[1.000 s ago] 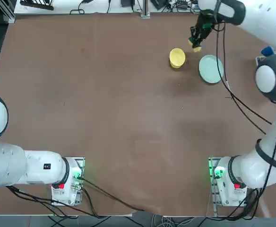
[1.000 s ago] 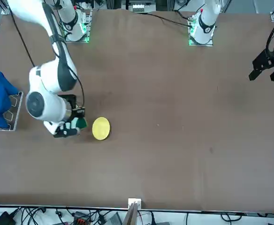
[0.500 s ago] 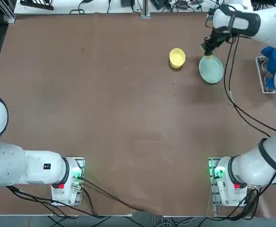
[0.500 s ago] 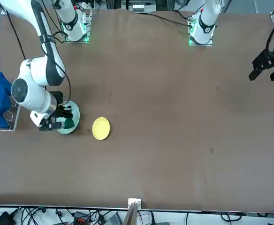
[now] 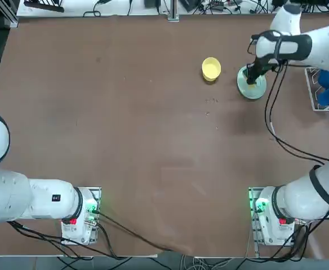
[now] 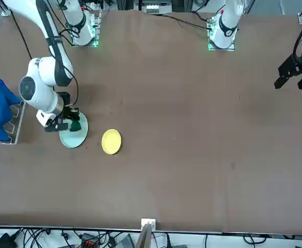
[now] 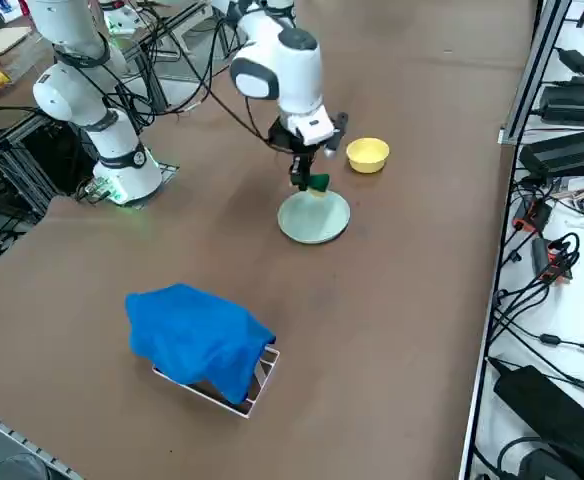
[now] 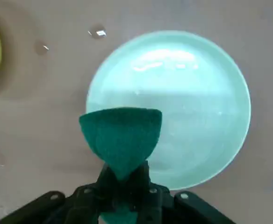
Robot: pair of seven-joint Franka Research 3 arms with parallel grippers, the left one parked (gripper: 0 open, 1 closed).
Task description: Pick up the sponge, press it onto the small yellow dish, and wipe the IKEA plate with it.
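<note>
At far right lies the round pale mint plate (image 8: 206, 116), with the small yellow round dish (image 5: 211, 68) to its left. Over the plate, the black right gripper (image 8: 125, 176) pinches tightly the green-and-yellow sponge (image 8: 122, 133); too hard pressing could make the plate slide.

The mint plate (image 8: 202, 107) looks smooth and glossy. Pinched above it, the sponge's (image 8: 122, 133) green layer looks matt and rough. Well apart from the plate, soft matt cloth (image 7: 197, 335) drapes over a rack (image 7: 262, 375).
</note>
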